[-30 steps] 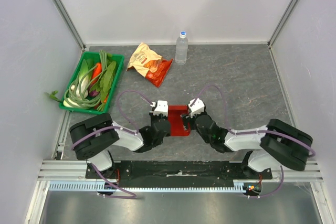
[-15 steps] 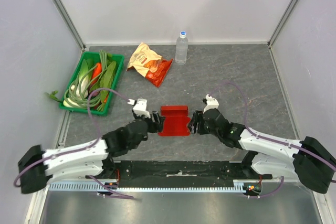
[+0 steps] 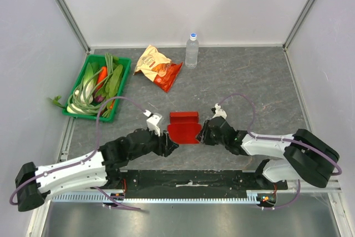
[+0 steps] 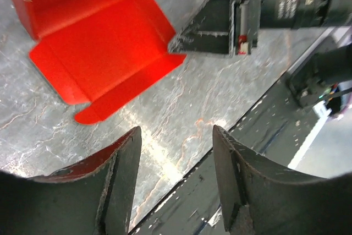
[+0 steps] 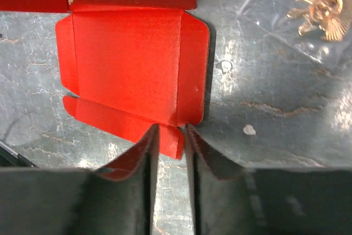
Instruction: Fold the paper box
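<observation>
Now right gripper has pinched paper box.

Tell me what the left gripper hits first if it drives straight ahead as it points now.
Most likely the box: the open left gripper aims over bare table at the near corner of its flat flap. Height is hard to judge, so it might skim over the flap.

Left arm, right arm close beside paper box; snack bag beyond.
</observation>
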Controlling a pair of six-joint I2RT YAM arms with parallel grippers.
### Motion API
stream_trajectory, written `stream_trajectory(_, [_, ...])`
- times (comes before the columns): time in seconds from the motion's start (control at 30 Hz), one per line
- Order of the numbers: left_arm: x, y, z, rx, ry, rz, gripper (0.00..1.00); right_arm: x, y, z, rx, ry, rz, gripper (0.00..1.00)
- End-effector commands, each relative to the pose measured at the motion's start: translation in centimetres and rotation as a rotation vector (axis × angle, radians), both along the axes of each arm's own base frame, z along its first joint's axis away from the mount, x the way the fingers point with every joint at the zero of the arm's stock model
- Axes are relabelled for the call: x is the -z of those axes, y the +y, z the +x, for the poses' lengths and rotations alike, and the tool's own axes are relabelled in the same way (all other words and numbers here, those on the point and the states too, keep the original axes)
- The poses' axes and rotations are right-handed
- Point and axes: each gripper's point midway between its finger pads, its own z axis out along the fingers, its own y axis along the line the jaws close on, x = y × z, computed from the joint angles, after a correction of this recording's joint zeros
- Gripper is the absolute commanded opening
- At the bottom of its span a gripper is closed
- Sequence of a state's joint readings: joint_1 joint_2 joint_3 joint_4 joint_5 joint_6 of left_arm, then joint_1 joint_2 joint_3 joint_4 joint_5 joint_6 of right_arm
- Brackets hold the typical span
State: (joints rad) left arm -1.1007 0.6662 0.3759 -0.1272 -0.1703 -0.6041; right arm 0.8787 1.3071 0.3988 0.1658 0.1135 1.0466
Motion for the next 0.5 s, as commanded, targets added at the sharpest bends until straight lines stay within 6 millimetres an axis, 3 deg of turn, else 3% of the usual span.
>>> stream_trajectory(0.0, [-0.9, -1.7, -0.4, 0.103, -0.014, 0.042, 0.59, 1.1, 0.3, 0.3, -0.005, 0.015, -0.027, 0.28])
stream_trajectory(0.1, [-1.3, -1.9, 0.2, 0.127, -0.080, 0.081, 0.58, 1.3, 0.5, -0.7, -0.015, 0.072, -0.009, 0.23])
stream_trajectory(0.2, [-1.5, -2.3, 0.7, 0.197, -0.183, 0.156, 0.59, 0.4, 0.7, -1.5, -0.018, 0.116, 0.034, 0.00])
stream_trajectory(0.3, [-1.1, -3.9, 0.8, 0.294, -0.231, 0.207, 0.62, -2.3, 1.4, -1.2, -0.020, 0.145, 0.121, 0.00])
stream_trajectory(0.37, [-1.7, -4.9, 1.2, 0.313, -0.279, 0.226, 0.62, -4.0, 0.9, -0.4, -0.008, 0.158, 0.118, 0.00])
stream_trajectory(0.47, [0.1, -5.9, 1.2, 0.406, -0.386, 0.338, 0.63, -5.7, -0.2, 0.6, 0.009, 0.199, 0.172, 0.00])
